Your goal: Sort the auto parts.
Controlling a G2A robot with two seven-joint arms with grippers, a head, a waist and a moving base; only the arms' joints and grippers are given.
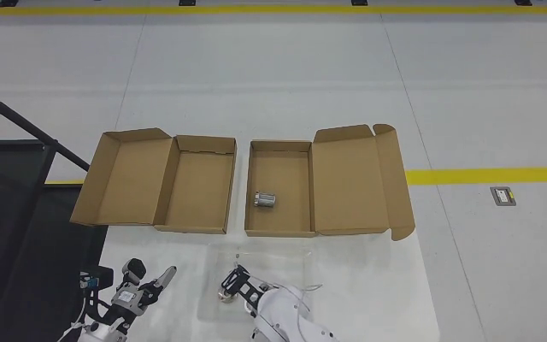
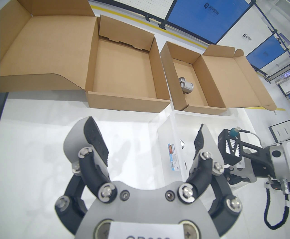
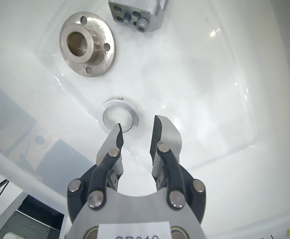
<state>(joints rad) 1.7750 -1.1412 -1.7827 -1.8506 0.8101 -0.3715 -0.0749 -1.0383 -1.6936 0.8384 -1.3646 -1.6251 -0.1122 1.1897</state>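
Inside a clear plastic bin (image 3: pixel 226 126) lie a small silver ring (image 3: pixel 136 113), a round flanged bushing (image 3: pixel 87 53) and a grey drilled block (image 3: pixel 138 13). My right gripper (image 3: pixel 137 126) is open low in the bin, with one fingertip over the ring's hole and the other just outside its rim. A ribbed metal cylinder (image 2: pixel 186 84) lies in the right cardboard box (image 2: pixel 201 74). The left cardboard box (image 2: pixel 122 68) holds nothing. My left gripper (image 2: pixel 146 126) hangs open above the white table beside the bin, holding nothing.
Both boxes (image 1: pixel 197 184) (image 1: pixel 295 179) stand side by side behind the bin (image 1: pixel 256 256), flaps folded outward. A black frame (image 1: pixel 34 141) borders the table's left side. The right arm's gripper (image 2: pixel 228 144) is to the right of and lower than my left gripper.
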